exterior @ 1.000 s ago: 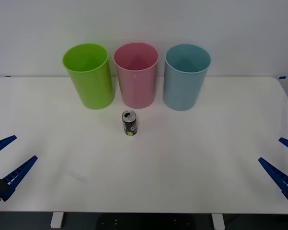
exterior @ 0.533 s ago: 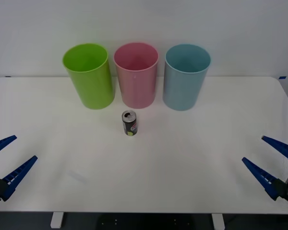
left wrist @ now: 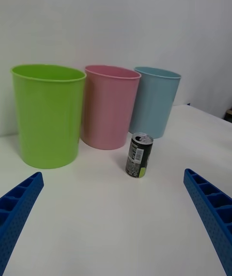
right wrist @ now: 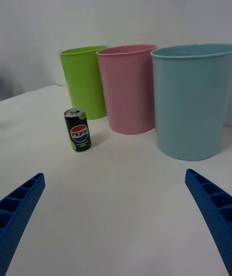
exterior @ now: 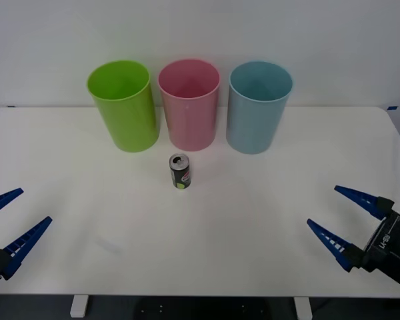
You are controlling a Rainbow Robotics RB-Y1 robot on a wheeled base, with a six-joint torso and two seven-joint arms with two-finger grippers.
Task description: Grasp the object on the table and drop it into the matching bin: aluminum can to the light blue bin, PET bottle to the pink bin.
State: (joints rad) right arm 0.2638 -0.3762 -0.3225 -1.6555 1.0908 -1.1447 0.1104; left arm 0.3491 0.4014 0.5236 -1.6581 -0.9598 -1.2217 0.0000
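The right gripper (exterior: 345, 223) is well above the near right part of the table (exterior: 253, 220), its two blue ribbed fingers (exterior: 328, 241) spread wide apart and holding nothing. The left gripper (exterior: 12, 219) is at the near left edge of the table, its blue fingers likewise spread wide and empty. Both grippers are well apart from the aluminum can (exterior: 180, 171), which stands upright on the white tabletop, near the middle and slightly toward the robot's left. The can has a dark body, a silver top with a pull-tab, and a yellow-green patch near its base; the right wrist view shows a Pepsi logo on its side (right wrist: 78, 130). Behind the can, at the far side of the table, three tall plastic bins stand upright in a row, just beside one another. The lime green bin (exterior: 123, 107) is on the robot's left, the pink bin (exterior: 189, 105) is in the middle, directly behind the can, and the light blue bin (exterior: 257, 108) is on the right. A plain white wall (exterior: 200, 33) rises behind the bins.
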